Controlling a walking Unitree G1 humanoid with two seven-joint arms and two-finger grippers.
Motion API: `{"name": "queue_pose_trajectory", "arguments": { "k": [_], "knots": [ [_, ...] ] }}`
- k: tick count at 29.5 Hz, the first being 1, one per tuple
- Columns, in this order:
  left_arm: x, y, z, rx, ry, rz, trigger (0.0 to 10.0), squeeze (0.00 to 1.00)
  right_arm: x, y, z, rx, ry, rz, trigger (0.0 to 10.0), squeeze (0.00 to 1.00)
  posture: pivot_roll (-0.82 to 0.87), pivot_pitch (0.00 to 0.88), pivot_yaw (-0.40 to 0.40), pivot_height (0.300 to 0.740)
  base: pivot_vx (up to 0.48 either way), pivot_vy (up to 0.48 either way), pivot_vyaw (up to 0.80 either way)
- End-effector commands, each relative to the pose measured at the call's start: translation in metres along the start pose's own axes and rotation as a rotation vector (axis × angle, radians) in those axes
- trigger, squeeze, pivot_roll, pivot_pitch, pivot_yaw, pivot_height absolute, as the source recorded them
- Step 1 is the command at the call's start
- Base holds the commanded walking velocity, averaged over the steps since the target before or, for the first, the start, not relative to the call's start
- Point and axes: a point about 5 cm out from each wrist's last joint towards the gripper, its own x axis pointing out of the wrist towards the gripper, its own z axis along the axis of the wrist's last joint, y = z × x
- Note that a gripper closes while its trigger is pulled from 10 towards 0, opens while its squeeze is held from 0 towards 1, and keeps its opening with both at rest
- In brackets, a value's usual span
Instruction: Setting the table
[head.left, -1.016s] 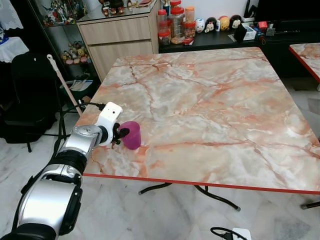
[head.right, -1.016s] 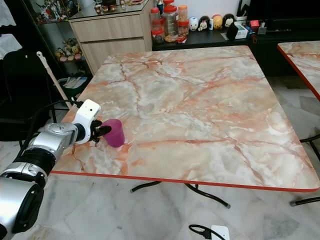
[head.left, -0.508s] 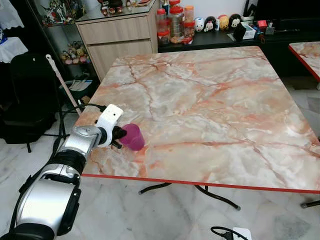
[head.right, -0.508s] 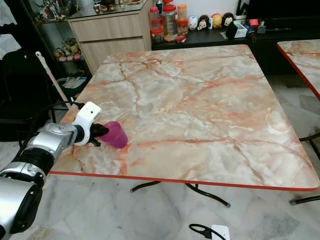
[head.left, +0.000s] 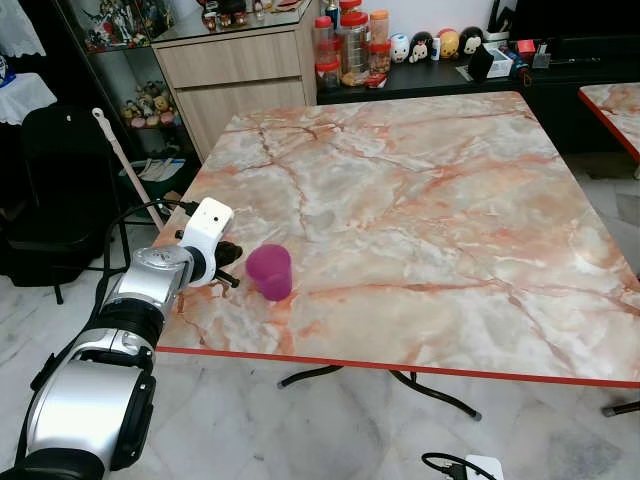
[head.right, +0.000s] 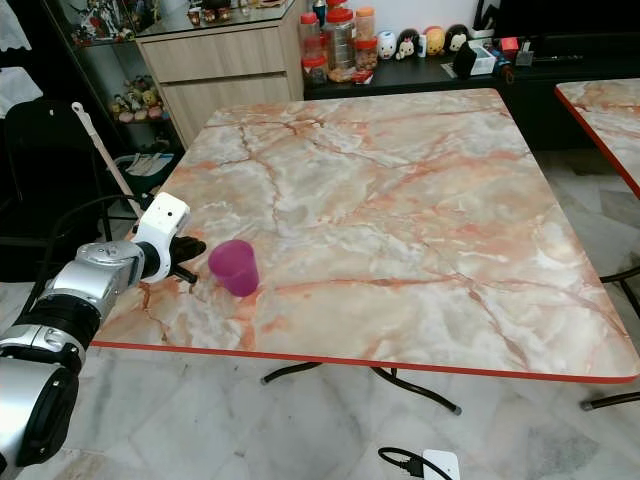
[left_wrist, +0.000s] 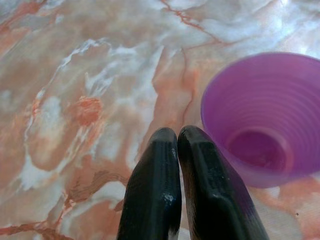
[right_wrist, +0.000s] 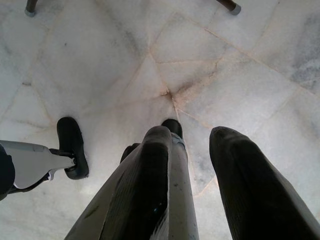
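Left gripper (head.left: 228, 262) sits low over the near-left corner of the marble table (head.left: 420, 200), fingers pressed together with nothing between them; in the left wrist view the two black fingertips (left_wrist: 167, 165) meet side by side. It is empty.

Purple cup (head.left: 269, 272) stands upright on the tabletop just beyond the fingertips, toward the table's middle, apart from them by a small gap. Mouth faces up; interior is empty, with faint ribbing on the inner wall (left_wrist: 260, 125).

Handling judgement: thin moulded plastic, so very light and easy to tip or skate on polished marble with a sideways nudge. Wall probably flexes under a hard squeeze; not fragile, but a pinch may deform it. The taper, wider at the rim, means a grip on the body could slip downward.

Best hold, as I judge: open the fingers, straddle the rim with one finger inside and one outside, or span the body just under the rim with modest force.

Right gripper (right_wrist: 192, 145) hangs idle over the floor, fingers parted.
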Motion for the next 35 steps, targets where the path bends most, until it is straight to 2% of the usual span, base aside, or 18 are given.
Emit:
{"name": "queue_pose_trajectory", "arguments": {
  "k": [1,3,4,5,6,10,14,19,23,25,26,29,30,35],
  "knots": [
    [-0.002,0.002,-0.003,0.0,0.003,0.005,10.0,0.0,-0.002,0.008,-0.012,0.011,0.05,0.02,10.0,0.0,0.02,0.0,0.138,0.74,0.0,0.0,0.0],
    [-0.002,0.002,0.001,0.017,-0.016,0.013,10.0,0.0,-0.002,0.008,-0.012,0.011,0.05,0.019,10.0,0.0,0.02,0.0,0.139,0.74,0.0,0.0,0.0],
    [-0.002,0.003,0.002,0.018,-0.019,0.018,10.0,0.7,-0.002,0.008,-0.012,0.012,0.05,0.019,10.0,0.0,0.02,0.0,0.139,0.74,0.0,0.0,0.0],
    [-0.002,0.003,0.002,0.018,-0.019,0.018,10.0,0.7,-0.002,0.008,-0.012,0.012,0.05,0.019,10.0,0.0,0.02,0.0,0.139,0.74,0.0,0.0,0.0],
    [-0.003,0.005,0.004,0.017,-0.031,0.043,10.0,1.0,-0.001,0.008,-0.012,0.013,0.05,0.019,10.0,0.0,0.02,0.0,0.14,0.74,0.0,0.0,0.0],
    [-0.005,0.013,0.011,-0.002,-0.071,0.102,10.0,1.0,-0.001,0.008,-0.012,0.016,0.05,0.018,10.0,0.0,0.02,0.0,0.14,0.74,0.0,0.0,0.0],
    [-0.007,0.014,0.015,-0.006,-0.085,0.107,10.0,1.0,-0.001,0.008,-0.012,0.015,0.05,0.018,10.0,0.0,0.02,0.0,0.14,0.74,0.0,0.0,0.0],
    [-0.006,0.009,0.013,0.006,-0.089,0.056,10.0,1.0,-0.002,0.009,-0.012,0.022,0.05,0.018,10.0,0.0,0.02,0.0,0.147,0.74,0.0,0.0,0.0],
    [-0.004,0.008,0.008,0.006,-0.072,0.084,10.0,1.0,-0.002,0.012,-0.012,0.042,0.049,0.021,10.0,0.0,0.06,0.0,0.141,0.74,0.0,0.0,0.0],
    [-0.002,0.004,0.011,-0.011,-0.09,0.087,10.0,1.0,-0.001,0.012,-0.011,0.025,0.048,0.027,10.0,0.0,0.08,0.0,0.118,0.74,0.0,0.0,0.0],
    [-0.001,0.001,0.01,0.0,-0.089,0.086,10.0,0.0,-0.001,0.012,-0.011,0.017,0.048,0.029,10.0,0.0,0.08,0.0,0.109,0.74,0.0,0.0,0.0],
    [0.0,-0.002,0.008,0.008,-0.087,0.087,10.0,0.0,-0.001,0.011,-0.011,0.006,0.048,0.029,10.0,0.0,0.09,0.0,0.105,0.74,0.0,0.0,0.0],
    [0.0,-0.002,0.008,-0.001,-0.091,0.088,10.0,1.0,-0.001,0.011,-0.011,0.002,0.047,0.028,10.0,0.0,0.09,0.0,0.101,0.74,0.0,0.0,0.0],
    [-0.001,0.0,0.008,0.002,-0.094,0.097,10.0,1.0,-0.001,0.011,-0.01,0.001,0.047,0.026,10.0,0.0,0.09,0.0,0.101,0.74,0.0,0.0,0.0]
  ]
}}
